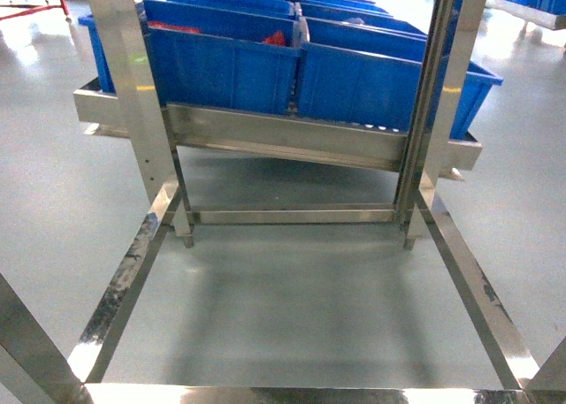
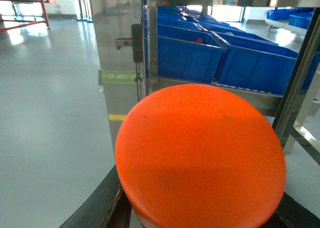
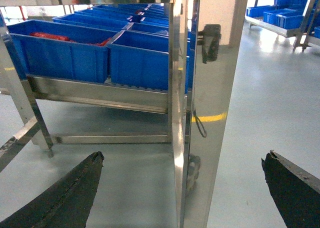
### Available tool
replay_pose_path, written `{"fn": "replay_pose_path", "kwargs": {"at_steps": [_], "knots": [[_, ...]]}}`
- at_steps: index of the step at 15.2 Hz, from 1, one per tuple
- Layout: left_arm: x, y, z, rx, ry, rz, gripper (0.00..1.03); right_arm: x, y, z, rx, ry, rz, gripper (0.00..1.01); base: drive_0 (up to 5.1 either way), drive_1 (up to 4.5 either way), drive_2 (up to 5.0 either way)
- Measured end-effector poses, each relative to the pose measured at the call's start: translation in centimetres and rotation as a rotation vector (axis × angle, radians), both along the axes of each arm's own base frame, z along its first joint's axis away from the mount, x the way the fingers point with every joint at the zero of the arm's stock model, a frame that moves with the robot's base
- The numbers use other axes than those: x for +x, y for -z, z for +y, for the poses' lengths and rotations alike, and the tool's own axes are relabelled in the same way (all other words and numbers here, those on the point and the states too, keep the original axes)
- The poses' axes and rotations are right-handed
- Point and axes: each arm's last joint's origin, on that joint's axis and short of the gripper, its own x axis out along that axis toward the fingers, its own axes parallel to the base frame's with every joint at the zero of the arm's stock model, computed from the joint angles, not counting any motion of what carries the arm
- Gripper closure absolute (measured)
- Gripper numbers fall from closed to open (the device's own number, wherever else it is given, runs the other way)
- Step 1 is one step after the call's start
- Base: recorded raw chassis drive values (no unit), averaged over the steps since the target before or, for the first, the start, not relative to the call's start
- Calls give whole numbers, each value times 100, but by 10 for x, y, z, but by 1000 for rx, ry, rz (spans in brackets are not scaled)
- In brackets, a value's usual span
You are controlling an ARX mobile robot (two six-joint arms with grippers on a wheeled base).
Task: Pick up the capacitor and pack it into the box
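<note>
While no arm shows in the head view, that camera looks down through a stainless steel rack [image 1: 133, 254] standing on a glossy grey-green floor [image 1: 292, 307] that mirrors the frame's rails. On the rack's tilted shelf sit blue plastic bins [image 1: 225, 64] in rows running back into the room; one of the nearer bins holds something red [image 1: 276, 39], too small to identify. More blue bins [image 3: 282, 16] rest on a second rack far off to the right, and a red-painted frame [image 1: 40, 2] stands at the far left.

The left gripper [image 2: 200, 223] is clamped on a large orange disc-topped object [image 2: 200, 158], presumably the capacitor, which fills the lower half of the left wrist view; only the dark finger edges show at either side beneath it. The right gripper [image 3: 185, 188] is spread wide apart, its two black fingers [image 3: 60, 198] at the bottom corners of the view with nothing between them, facing a polished steel upright [image 3: 212, 113]. A yellow line [image 3: 210, 117] shows on the face of that upright.

The pink box does not appear in any view.
</note>
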Motion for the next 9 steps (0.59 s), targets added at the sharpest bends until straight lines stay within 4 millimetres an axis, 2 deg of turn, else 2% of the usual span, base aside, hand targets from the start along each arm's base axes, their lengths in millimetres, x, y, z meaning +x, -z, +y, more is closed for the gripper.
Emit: {"fn": "replay_pose_path", "kwargs": {"at_steps": [2,9], "knots": [[0,0,0,0,1,0,58,0,0,0,0,0,-3,3,-456,388,122],[0,0,0,0,-1,-3,58,0,0,0,0,0,-1,3,-480,202,306]]}}
